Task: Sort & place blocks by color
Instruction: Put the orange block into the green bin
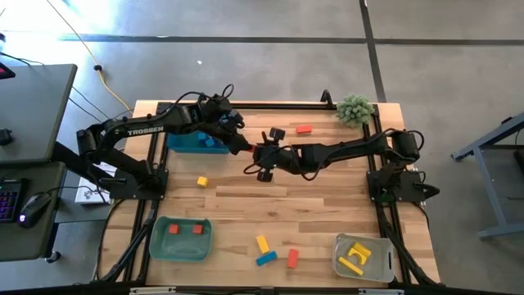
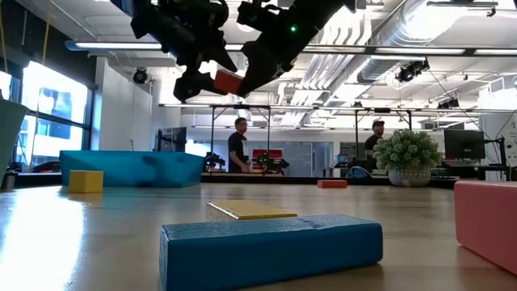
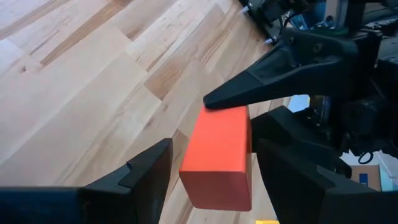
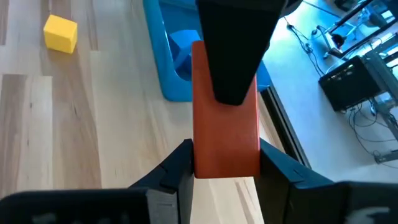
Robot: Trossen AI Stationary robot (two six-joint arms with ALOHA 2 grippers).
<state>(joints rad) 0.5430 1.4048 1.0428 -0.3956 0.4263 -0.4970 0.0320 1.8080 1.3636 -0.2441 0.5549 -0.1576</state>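
Mid-handover above the bench point(image 1: 246, 205): the right tool point(image 1: 248, 151) is clenched on a red bar point(image 4: 225, 118); the left tool point(image 3: 211, 177) straddles it, released. Bins partly filled; five blocks remain loose.

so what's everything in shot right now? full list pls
blue bin: 1, far left, blue blocks inside, count unclear
green bin: 1, near left, holds 2 red blocks
clear bin: 1, near right, holds yellow pieces
yellow cube: 1, loose, left of centre
red block: 1, loose, far side
yellow bar, blue bar, red piece: 1 each, loose, near edge
plant: 1, green, far right
people: 2, beyond the table
red-orange bar: 1, in the air between the grippers
right gripper: clamped on the bar
left gripper: open, flanking the bar
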